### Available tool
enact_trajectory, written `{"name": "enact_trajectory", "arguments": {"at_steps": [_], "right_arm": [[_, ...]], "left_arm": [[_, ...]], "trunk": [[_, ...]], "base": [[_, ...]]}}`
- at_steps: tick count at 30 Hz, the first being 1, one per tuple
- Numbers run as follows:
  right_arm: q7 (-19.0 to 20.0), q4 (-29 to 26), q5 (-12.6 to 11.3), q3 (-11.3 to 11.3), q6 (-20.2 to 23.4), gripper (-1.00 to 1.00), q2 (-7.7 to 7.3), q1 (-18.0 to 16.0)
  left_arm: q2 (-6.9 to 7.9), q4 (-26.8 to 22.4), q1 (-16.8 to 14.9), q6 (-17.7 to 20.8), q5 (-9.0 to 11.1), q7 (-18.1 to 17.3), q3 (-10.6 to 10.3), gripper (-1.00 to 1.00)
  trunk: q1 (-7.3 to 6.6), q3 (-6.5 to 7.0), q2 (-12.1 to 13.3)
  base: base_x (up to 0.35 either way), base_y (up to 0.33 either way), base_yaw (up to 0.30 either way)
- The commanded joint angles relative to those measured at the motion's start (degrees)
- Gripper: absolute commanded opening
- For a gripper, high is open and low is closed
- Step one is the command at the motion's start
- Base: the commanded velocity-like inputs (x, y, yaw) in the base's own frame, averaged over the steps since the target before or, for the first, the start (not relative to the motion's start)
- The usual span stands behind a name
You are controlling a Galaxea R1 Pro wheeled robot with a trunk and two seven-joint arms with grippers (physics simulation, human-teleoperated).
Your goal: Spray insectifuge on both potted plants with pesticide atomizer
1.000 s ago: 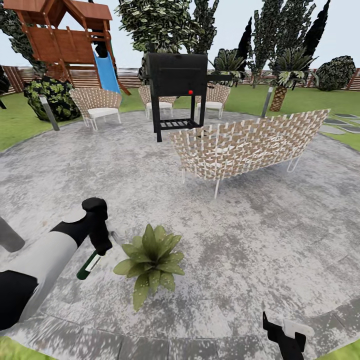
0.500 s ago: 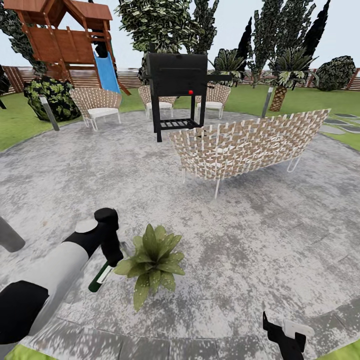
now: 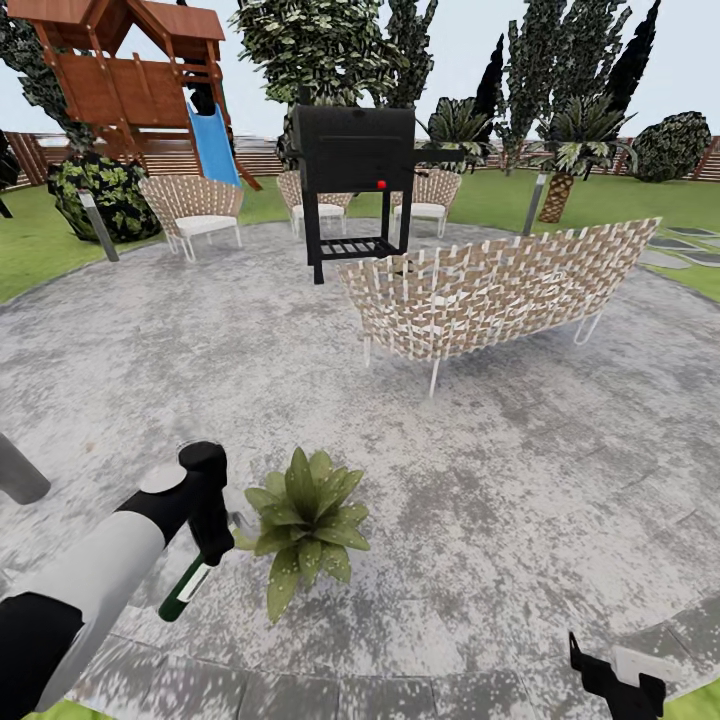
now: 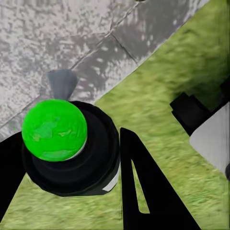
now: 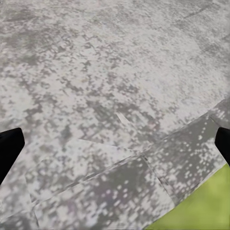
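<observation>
On the grey paved patio (image 3: 480, 480) ringed by lawn (image 3: 30, 250), the left tool (image 3: 212, 540) grips the pesticide atomizer (image 3: 188, 590), slanting down-left, green end lowest, beside a potted plant (image 3: 305, 520); the right tool (image 5: 115, 143) stands wide.

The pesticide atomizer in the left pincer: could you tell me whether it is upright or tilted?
Tilted: the pesticide atomizer slants down from the left pincer, dark green end lowest, beside the potted plant.

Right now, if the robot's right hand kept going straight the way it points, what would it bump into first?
Probably just the ground: the right hand points down at the grey paved patio, near its edge by the grass, with nothing between, though depth is hard to judge.
</observation>
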Motion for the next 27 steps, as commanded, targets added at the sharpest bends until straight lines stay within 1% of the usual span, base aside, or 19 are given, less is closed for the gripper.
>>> {"name": "enact_trajectory", "arguments": {"at_steps": [1,3,7,9,11,20,23,27], "right_arm": [[0.02,0.04,-0.53,0.23,-0.21,1.0,0.0,-0.04],[0.02,0.04,-0.52,0.27,-0.23,1.0,0.05,-0.02],[0.02,-0.03,-0.54,0.28,-0.24,1.0,0.07,-0.02],[0.02,-0.04,-0.57,0.28,-0.22,1.0,0.07,-0.04],[0.02,-0.04,-0.59,0.28,-0.21,1.0,0.07,-0.05],[0.02,-0.04,-0.61,0.28,-0.23,1.0,0.07,-0.04],[0.02,-0.04,-0.61,0.28,-0.22,1.0,0.07,-0.04],[0.02,-0.04,-0.61,0.28,-0.2,1.0,0.07,-0.05]], "left_arm": [[-0.82,-0.1,0.43,0.63,-0.39,-0.51,-0.25,-1.0],[-2.31,-0.1,0.9,0.67,-0.43,-0.51,-0.23,-1.0],[-3.06,-0.08,1.05,0.69,-0.45,-0.51,-0.18,-1.0],[-3.02,-0.1,1.06,0.69,-0.45,-0.51,-0.1,-1.0],[-2.51,-0.1,1.05,0.69,-0.51,-0.51,-0.06,-1.0],[-1.66,-0.02,0.98,0.82,-0.63,-0.51,-0.05,-1.0],[-1.41,-0.02,0.98,0.86,-0.83,-0.51,-0.05,-1.0],[-1.26,0.15,0.98,0.93,-1.11,-0.51,-0.09,-1.0]], "trunk": [[-0.01,-0.05,-0.02],[-0.01,-0.05,-0.02],[-0.01,-0.05,-0.02],[-0.01,-0.05,-0.02],[-0.01,-0.04,-0.02],[-0.01,0.12,-0.02],[-0.01,0.18,-0.02],[-0.01,0.2,-0.02]], "base": [[0.0,0.0,0.0],[0.0,0.0,0.0],[0.0,0.004,0.0],[0.0,0.053,0.0],[0.0,0.174,-0.106],[-0.019,0.291,-0.25],[-0.146,0.222,-0.246],[-0.283,0.113,-0.06]]}}
